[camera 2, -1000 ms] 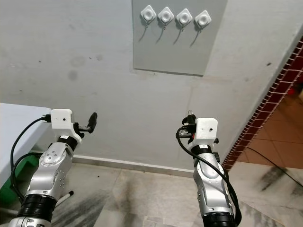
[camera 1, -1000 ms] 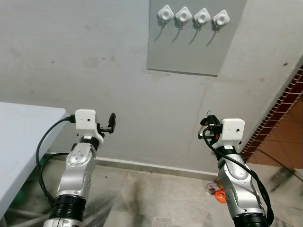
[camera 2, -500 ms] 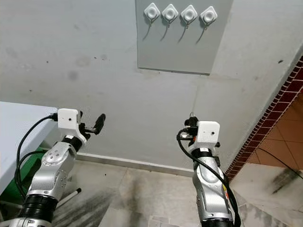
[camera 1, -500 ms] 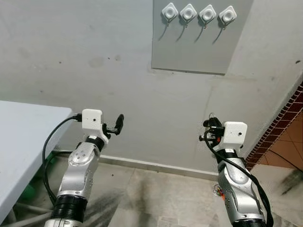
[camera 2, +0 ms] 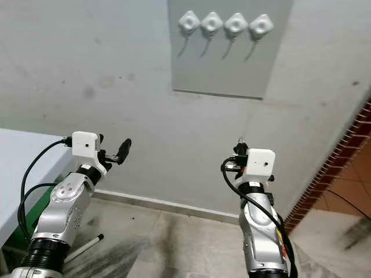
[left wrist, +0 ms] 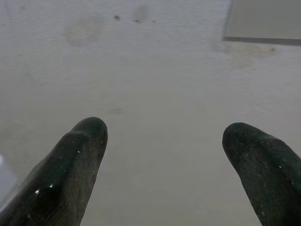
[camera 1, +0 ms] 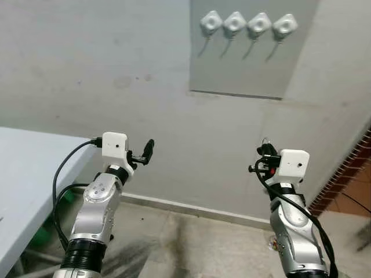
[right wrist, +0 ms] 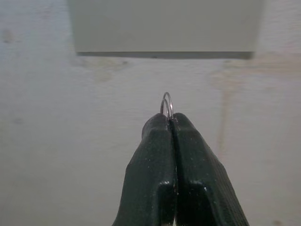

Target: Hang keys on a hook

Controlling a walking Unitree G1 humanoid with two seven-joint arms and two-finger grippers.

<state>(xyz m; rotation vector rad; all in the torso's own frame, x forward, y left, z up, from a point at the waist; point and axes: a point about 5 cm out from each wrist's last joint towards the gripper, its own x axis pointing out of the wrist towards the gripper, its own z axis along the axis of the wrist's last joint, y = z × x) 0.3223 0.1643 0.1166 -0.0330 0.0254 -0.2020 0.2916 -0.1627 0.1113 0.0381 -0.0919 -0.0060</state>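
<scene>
While the right gripper [right wrist: 170, 123] has its two black fingers pressed together on a thin metal key ring [right wrist: 167, 104] — the ring's loop pokes out just past the fingertips — it is raised toward the grey wall [camera 1: 104, 69], well below the hooks. Four white hooks [camera 1: 248, 24] sit in a row on a grey panel [camera 1: 252, 69] high on that wall. Off to the other side, beside a white table [camera 1: 26, 179], the left gripper [left wrist: 164, 155] is held up with fingers spread and nothing between them.

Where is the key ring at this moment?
The key ring is pinched between the shut fingers of the right gripper, on the robot's right side, in front of the wall and well below the grey panel with the four hooks.
</scene>
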